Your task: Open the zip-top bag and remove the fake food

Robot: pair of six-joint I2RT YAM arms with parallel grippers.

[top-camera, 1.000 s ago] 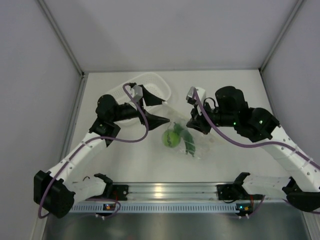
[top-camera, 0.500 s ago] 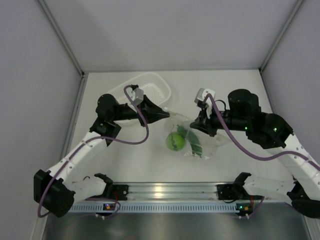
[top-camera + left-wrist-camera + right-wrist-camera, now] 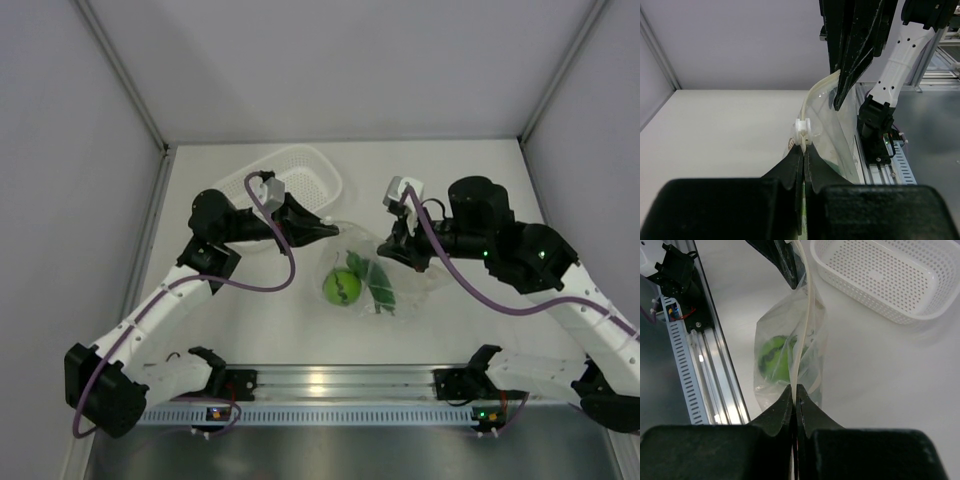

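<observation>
- Left arm (image 3: 215,235): comes in from the near-left corner toward the middle of the worktop (image 3: 470,170), forearm low, wrist turned right. Its jaws are pinched fully together on the top seam of the bag (image 3: 412,283), right at the white slider (image 3: 803,131). I judge this a hold for drawing the slider along.
- White basket (image 3: 300,172): sits behind this arm toward the far edge, apart from the bag.
- Bag: hangs between both arms at mid-worktop, seam uppermost, and the zip line bows slackly. I cannot tell whether its bottom rests on the worktop.
- Green fruit (image 3: 341,287) and dark pods (image 3: 381,290): sag inside at the low end. The zip looks unopened.
- Right arm (image 3: 500,240): bends in from the near-right corner, elbow raised, wrist pointing left. Its jaws are closed flat partway along the seam, seemingly as the anchor.
</observation>
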